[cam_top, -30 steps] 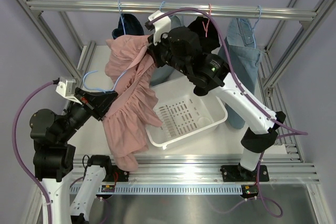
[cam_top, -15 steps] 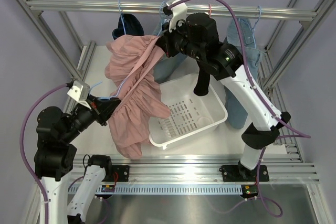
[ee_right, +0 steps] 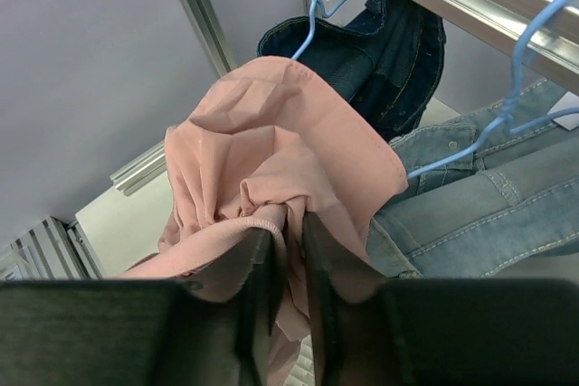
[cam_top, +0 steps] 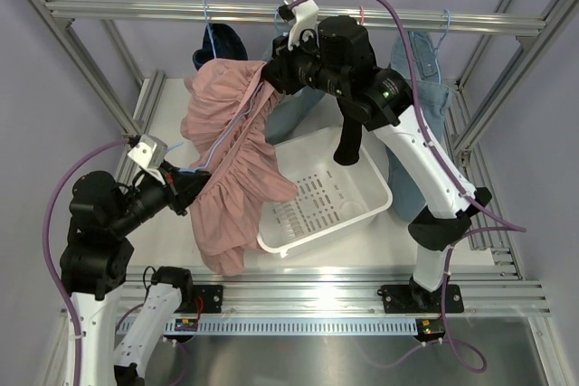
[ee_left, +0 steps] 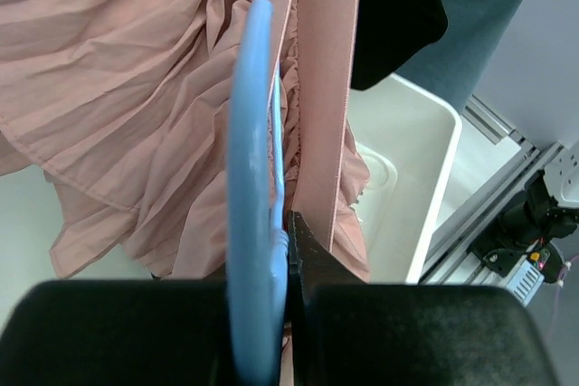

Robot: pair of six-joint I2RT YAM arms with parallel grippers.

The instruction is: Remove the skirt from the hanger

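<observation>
The pink pleated skirt (cam_top: 231,164) hangs stretched between my two arms, above the table's left half. A light blue hanger (cam_top: 210,149) runs through it. My left gripper (cam_top: 187,189) is shut on the hanger's blue bar (ee_left: 253,223) at the skirt's lower left. My right gripper (cam_top: 269,77) is loosening on a bunched fold of the skirt's waistband (ee_right: 288,210), held high near the rail. In the left wrist view the skirt (ee_left: 136,88) fills the upper left, with its waistband strip beside the hanger.
A white perforated basket (cam_top: 362,210) lies on the table under the skirt's right edge. Dark and light denim garments (cam_top: 421,88) hang on blue hangers from the back rail (cam_top: 136,12). Metal frame posts stand at both sides.
My right gripper has lifted the skirt's waistband up and to the right, toward the rail. My left gripper has moved down with the hanger. The skirt now hangs more stretched.
</observation>
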